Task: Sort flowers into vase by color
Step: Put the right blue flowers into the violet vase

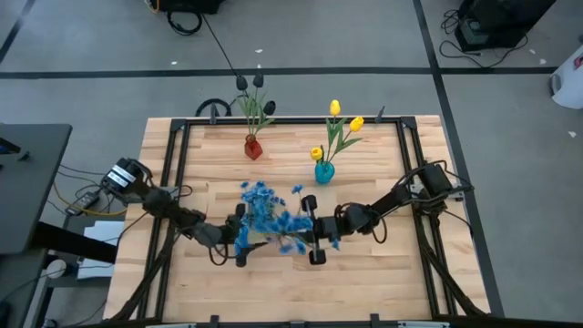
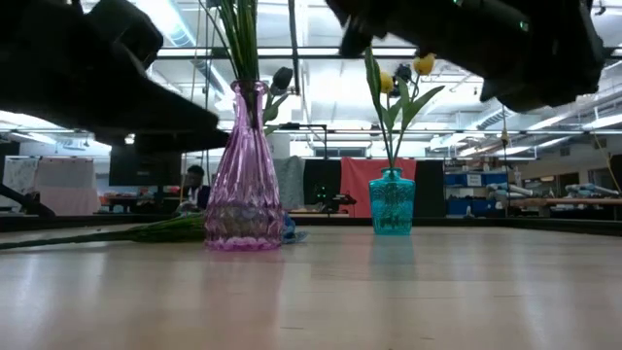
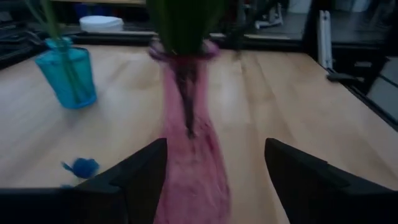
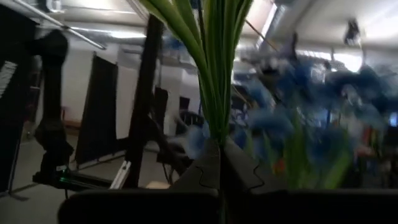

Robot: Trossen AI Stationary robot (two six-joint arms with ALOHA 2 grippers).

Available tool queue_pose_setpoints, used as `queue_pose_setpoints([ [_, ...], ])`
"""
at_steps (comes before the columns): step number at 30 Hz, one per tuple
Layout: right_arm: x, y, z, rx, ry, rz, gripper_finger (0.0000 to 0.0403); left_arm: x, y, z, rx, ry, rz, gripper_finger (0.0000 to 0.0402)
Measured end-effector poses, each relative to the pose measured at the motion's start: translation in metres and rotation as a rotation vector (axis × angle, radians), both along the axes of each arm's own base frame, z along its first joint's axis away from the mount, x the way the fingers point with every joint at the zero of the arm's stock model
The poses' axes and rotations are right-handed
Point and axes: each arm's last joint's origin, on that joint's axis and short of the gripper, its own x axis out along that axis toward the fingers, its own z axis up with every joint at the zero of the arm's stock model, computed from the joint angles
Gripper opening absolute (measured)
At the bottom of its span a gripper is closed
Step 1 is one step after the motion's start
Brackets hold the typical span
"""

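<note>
The high view looks straight down on the whole table (image 1: 182, 292). The low view sits at tabletop height, facing across to the far edge. Both show the teal vase, and the low view also shows the pink vase (image 2: 239, 175). Wrist views sit close.
</note>
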Motion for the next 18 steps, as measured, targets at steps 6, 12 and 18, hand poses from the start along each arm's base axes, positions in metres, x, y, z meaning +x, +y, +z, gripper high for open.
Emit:
queue_pose_setpoints([
  [6, 0.012, 0.002, 0.016, -0.115, -0.08, -0.009, 0.001, 0.009, 0.011, 0.004, -0.012, -0.027, 0.056, 0.0297],
  [12, 0.026, -0.005, 0.024, -0.172, -0.084, -0.015, 0.001, 0.022, 0.014, 0.013, 0.031, -0.051, 0.057, 0.03],
  [18, 0.035, -0.011, 0.028, -0.203, -0.066, -0.002, 0.001, 0.028, 0.018, 0.016, 0.071, -0.046, 0.066, 0.0268],
])
